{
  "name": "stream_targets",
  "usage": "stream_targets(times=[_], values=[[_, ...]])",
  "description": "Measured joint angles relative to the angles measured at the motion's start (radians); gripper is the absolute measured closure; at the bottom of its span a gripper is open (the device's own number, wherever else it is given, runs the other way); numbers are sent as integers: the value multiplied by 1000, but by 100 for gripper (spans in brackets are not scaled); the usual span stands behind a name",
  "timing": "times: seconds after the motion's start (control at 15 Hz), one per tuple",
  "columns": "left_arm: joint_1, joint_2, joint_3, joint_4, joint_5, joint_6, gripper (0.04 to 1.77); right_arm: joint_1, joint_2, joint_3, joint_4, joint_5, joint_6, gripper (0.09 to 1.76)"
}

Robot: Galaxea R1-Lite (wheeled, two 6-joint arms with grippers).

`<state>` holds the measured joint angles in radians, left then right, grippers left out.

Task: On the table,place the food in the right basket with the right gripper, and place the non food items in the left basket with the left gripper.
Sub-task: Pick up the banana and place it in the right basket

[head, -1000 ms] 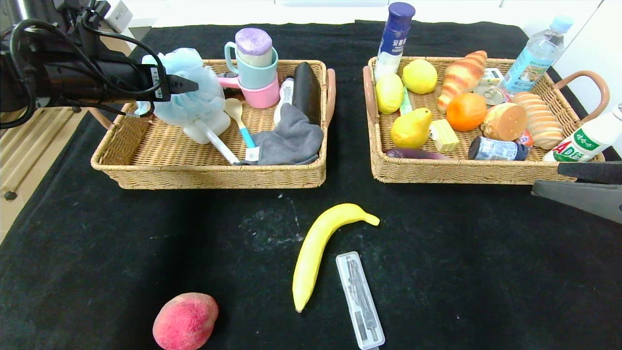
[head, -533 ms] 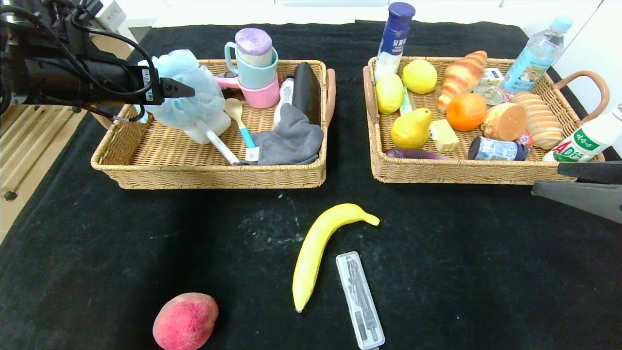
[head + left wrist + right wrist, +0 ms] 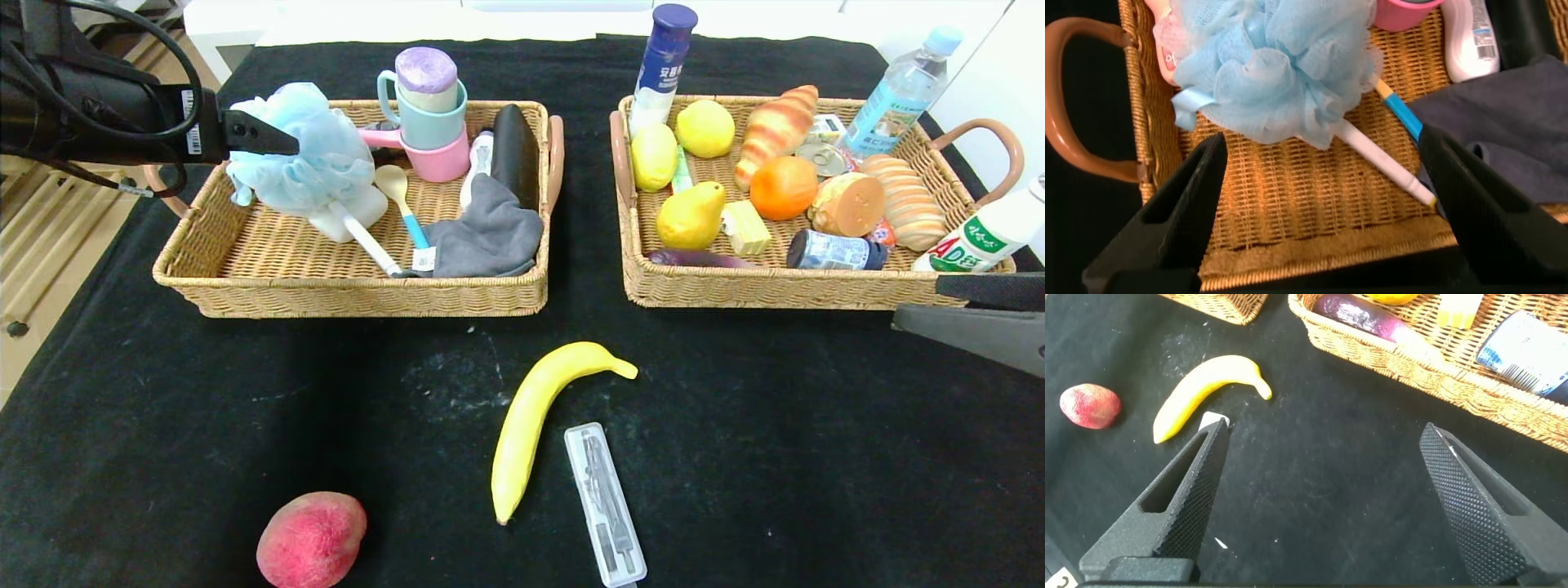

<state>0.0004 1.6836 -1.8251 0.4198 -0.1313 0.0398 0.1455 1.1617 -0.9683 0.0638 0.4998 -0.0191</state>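
The light-blue bath pouf (image 3: 298, 151) (image 3: 1278, 65) lies in the left basket (image 3: 351, 298), on a white bottle. My left gripper (image 3: 277, 140) (image 3: 1323, 139) hovers open over that basket's left end, just clear of the pouf and holding nothing. On the table (image 3: 816, 449) lie the banana (image 3: 531, 420) (image 3: 1204, 392), the peach (image 3: 310, 539) (image 3: 1090, 404) and the clear compass case (image 3: 604, 502). The pear (image 3: 690, 216) and the blue-lidded jar (image 3: 833, 249) rest in the right basket (image 3: 775, 290). My right gripper (image 3: 916, 304) (image 3: 1327, 429) is open and empty at the right edge, in front of that basket.
Stacked cups (image 3: 424, 114), a spoon (image 3: 400, 200), a grey cloth (image 3: 486, 237) and a black case fill the left basket. Lemons, an orange (image 3: 782, 186), bread and bottles crowd the right basket. The table's left edge (image 3: 73, 269) drops to the floor.
My left gripper has drawn back to the left and slightly up, away from the pouf, which stays in the basket. The right arm has not moved.
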Motion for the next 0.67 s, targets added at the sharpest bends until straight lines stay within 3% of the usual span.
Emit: stream_targets(times=[0.27,0.4,0.67], values=[[-68,-65,24,98,22,-113,11,0,2,0,0,0,0,14],[-120,-90,37,146,73,-159,11,0,3,0,0,0,0,14],[-225,-132,108,154,167,-168,11,0,4,0,0,0,0,14]])
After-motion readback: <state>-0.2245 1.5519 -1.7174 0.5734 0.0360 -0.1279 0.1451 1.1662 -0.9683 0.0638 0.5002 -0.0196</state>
